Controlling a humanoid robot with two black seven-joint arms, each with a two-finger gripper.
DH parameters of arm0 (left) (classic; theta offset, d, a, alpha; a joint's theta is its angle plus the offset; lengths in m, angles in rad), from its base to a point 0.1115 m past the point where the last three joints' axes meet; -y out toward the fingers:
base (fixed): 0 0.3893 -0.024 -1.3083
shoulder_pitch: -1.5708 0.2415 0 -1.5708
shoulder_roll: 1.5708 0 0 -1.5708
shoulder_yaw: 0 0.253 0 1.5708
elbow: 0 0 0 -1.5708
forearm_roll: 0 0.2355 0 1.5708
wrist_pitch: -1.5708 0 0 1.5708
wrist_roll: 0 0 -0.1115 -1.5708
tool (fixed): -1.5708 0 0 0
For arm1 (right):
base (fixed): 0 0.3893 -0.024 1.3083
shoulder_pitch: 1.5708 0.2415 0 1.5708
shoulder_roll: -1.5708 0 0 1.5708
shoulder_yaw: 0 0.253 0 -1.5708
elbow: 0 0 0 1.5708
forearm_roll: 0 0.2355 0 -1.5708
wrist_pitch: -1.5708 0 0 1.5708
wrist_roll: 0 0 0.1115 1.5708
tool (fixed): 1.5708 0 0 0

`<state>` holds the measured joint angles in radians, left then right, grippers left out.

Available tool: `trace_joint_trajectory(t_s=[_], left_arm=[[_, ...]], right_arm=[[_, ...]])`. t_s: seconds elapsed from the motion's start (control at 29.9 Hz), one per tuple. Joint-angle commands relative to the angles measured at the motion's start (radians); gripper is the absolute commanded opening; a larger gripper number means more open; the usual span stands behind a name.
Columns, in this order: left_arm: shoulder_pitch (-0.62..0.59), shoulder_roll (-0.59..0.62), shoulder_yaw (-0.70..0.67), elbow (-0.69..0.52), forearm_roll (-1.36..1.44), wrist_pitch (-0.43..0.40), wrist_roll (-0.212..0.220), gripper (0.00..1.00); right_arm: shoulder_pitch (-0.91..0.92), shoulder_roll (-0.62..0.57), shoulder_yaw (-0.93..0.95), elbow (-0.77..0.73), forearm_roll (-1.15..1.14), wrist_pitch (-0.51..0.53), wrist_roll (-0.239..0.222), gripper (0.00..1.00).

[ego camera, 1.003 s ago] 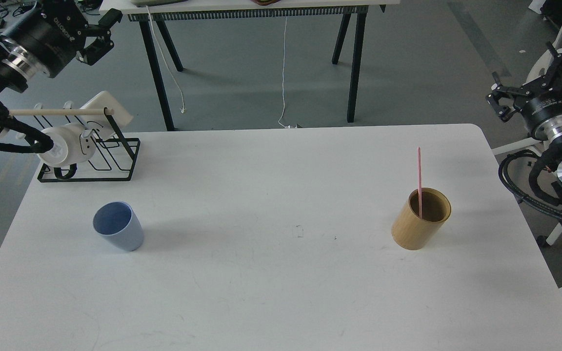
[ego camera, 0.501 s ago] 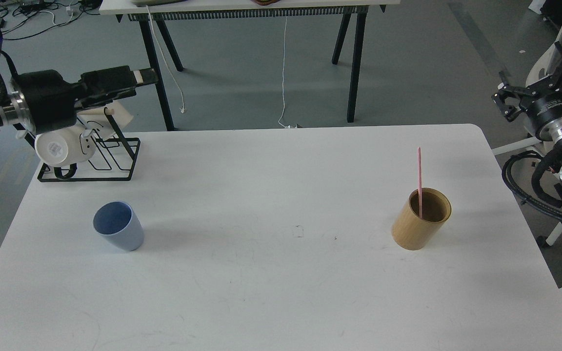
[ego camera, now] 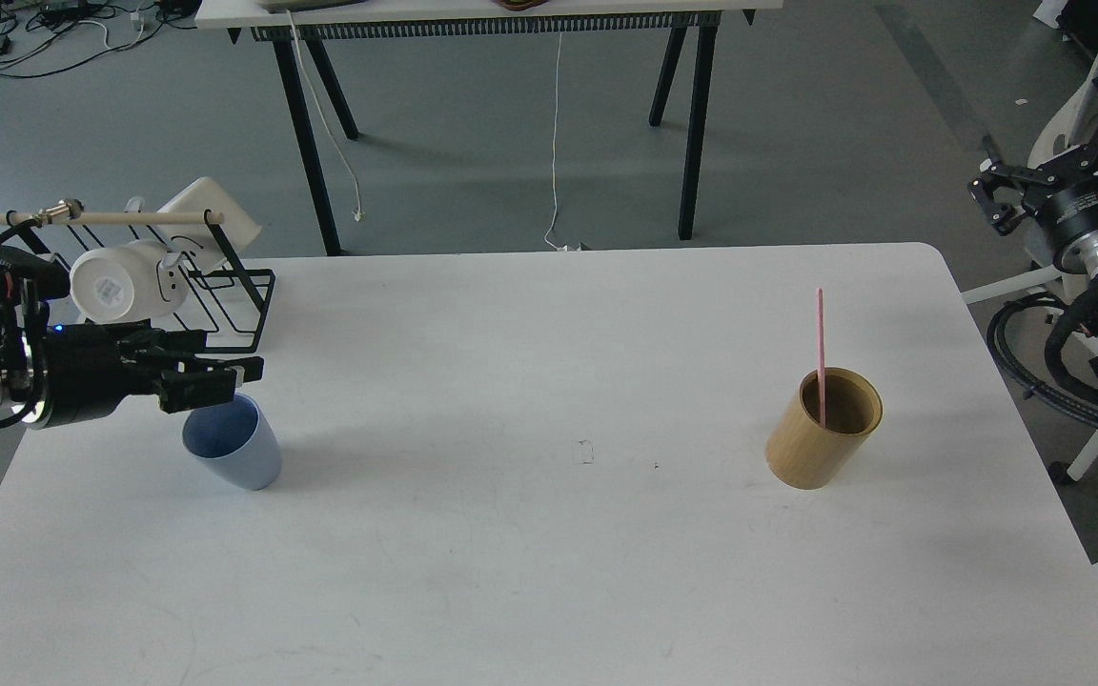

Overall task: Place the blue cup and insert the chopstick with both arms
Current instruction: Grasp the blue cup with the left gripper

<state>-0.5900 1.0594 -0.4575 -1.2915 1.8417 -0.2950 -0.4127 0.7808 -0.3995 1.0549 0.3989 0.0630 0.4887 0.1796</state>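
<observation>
The blue cup (ego camera: 234,450) stands upright on the left part of the white table (ego camera: 549,572). My left gripper (ego camera: 230,376) reaches in from the left, slanting down with its tips over the cup's far rim; its fingers look parted and hold nothing. The pink chopstick (ego camera: 820,343) stands upright in a tan wooden holder (ego camera: 821,443) on the right part of the table. My right gripper (ego camera: 1056,145) is open and empty, raised off the table's far right edge, well away from the holder.
A black wire rack (ego camera: 225,319) with a wooden rod (ego camera: 120,218) and a white mug (ego camera: 120,281) stands at the table's back left, just behind my left arm. Another table's legs (ego camera: 692,133) stand beyond the far edge.
My left arm has swung down from above the rack to the blue cup's far rim. My right gripper has drifted slightly to the right. The cup, the holder and the chopstick have not moved.
</observation>
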Motion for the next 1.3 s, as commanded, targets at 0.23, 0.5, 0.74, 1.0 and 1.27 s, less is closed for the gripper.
trace_joint_trajectory(t_s=[0.23, 0.5, 0.74, 1.0, 1.27], left_arm=[[0.010, -0.058, 0.054, 0.141, 0.071, 0.007, -0.001, 0.58], [0.015, -0.085, 0.063, 0.153, 0.123, 0.043, -0.005, 0.40], [0.016, -0.088, 0.065, 0.179, 0.123, 0.040, -0.034, 0.14], [0.006, -0.091, 0.063, 0.178, 0.126, 0.036, -0.055, 0.05], [-0.140, -0.088, 0.059, 0.043, 0.126, -0.096, -0.075, 0.04]], right_arm=[[0.000, 0.001, 0.002, 0.000, 0.000, 0.000, 0.006, 0.99], [0.000, 0.001, 0.007, 0.000, 0.000, 0.000, 0.020, 0.99], [0.000, -0.001, 0.007, 0.000, 0.000, 0.000, 0.020, 0.99], [0.000, -0.005, 0.033, 0.000, 0.000, 0.000, 0.020, 0.99], [0.002, -0.007, 0.033, 0.000, 0.000, 0.000, 0.020, 0.99]])
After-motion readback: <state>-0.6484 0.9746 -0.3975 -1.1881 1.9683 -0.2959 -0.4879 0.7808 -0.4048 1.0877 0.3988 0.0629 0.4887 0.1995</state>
